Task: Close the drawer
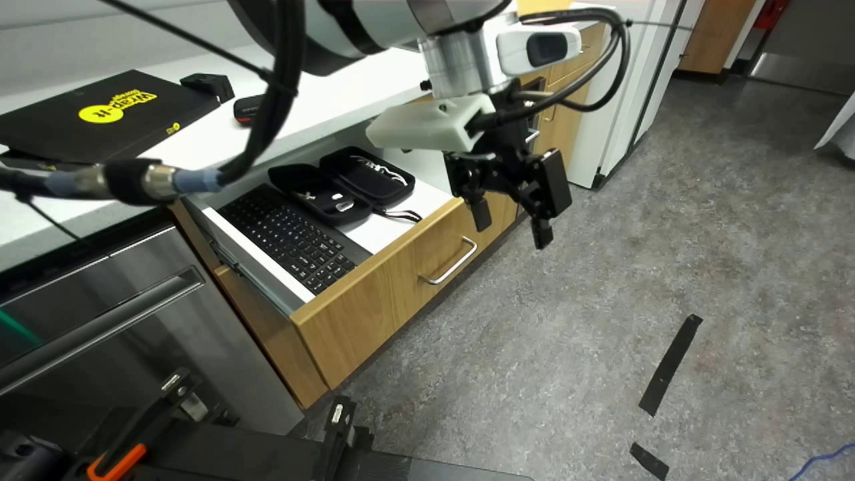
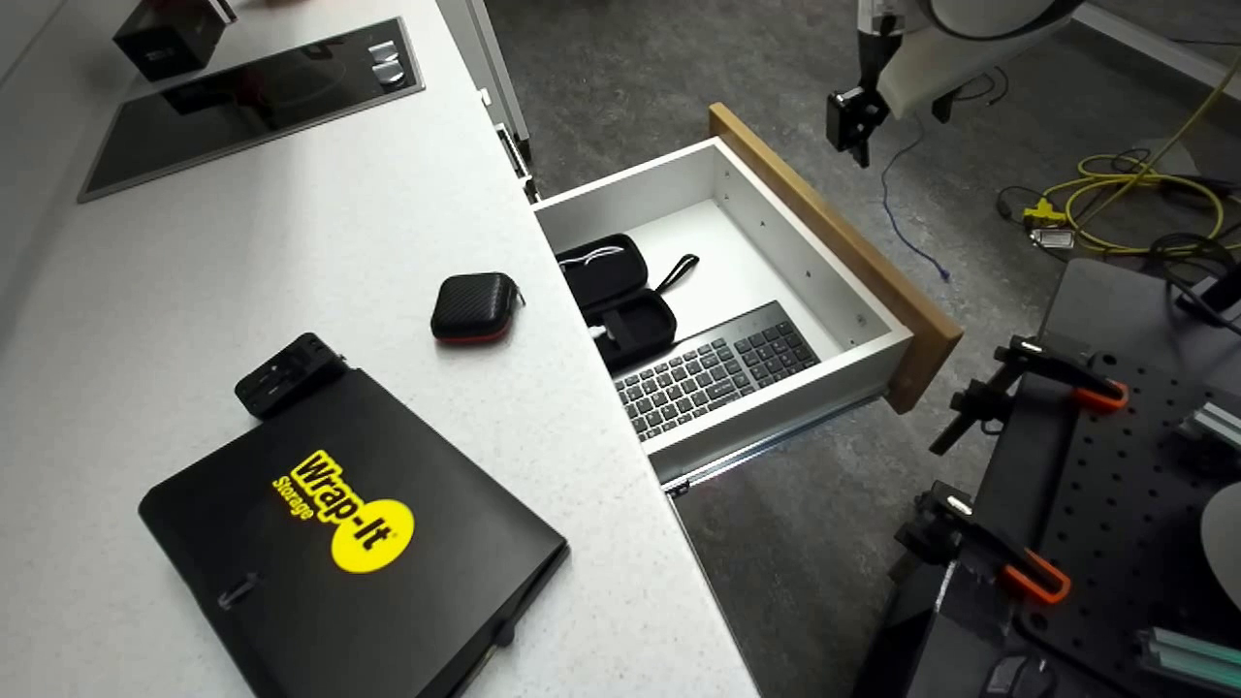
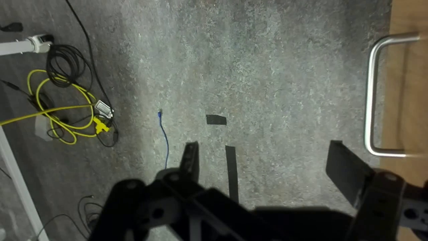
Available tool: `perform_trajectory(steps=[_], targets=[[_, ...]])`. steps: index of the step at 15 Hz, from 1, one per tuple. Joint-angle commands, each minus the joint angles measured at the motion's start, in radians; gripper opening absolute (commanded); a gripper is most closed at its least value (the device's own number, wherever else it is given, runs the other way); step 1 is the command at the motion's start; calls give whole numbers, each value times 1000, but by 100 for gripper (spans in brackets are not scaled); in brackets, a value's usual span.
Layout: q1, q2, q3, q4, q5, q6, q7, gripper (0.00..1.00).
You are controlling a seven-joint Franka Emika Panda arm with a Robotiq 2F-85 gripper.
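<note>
The drawer (image 1: pixel 361 304) stands pulled out from under the counter. Its light wood front carries a silver bar handle (image 1: pixel 454 264). In an exterior view its white inner walls and wooden front edge (image 2: pixel 834 237) show from above. My gripper (image 1: pixel 511 225) hangs in the air on the outer side of the drawer front, above the handle's height, touching nothing. It is also in an exterior view (image 2: pixel 902 131). In the wrist view my gripper (image 3: pixel 263 160) has its fingers wide apart with only floor between them. The handle (image 3: pixel 369 97) and wood front (image 3: pixel 409 100) show at the right edge there.
The drawer holds a black keyboard (image 2: pixel 717 373) and an open black case (image 2: pixel 630 325). A black box (image 2: pixel 388 543) and small case (image 2: pixel 475 308) lie on the white counter (image 2: pixel 320 271). A black mounting table (image 2: pixel 1096 504) with orange-tipped clamps stands nearby. Yellow cable (image 3: pixel 60 108) lies on the floor.
</note>
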Motion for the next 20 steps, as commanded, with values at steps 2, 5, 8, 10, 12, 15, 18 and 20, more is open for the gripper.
perform_trajectory(steps=[2, 5, 8, 10, 12, 15, 18, 20], targets=[[72, 267, -80, 199, 39, 20, 135, 100], [87, 373, -72, 282, 178, 1, 94, 100], [117, 423, -39, 341, 290, -1, 51, 100], [127, 406, 1, 340, 365, 18, -7, 100], [148, 396, 38, 343, 424, 30, -68, 100], [171, 412, 112, 399, 532, -10, -169, 100], [194, 434, 147, 460, 618, -68, -246, 100], [230, 415, 108, 418, 611, -30, -220, 100]])
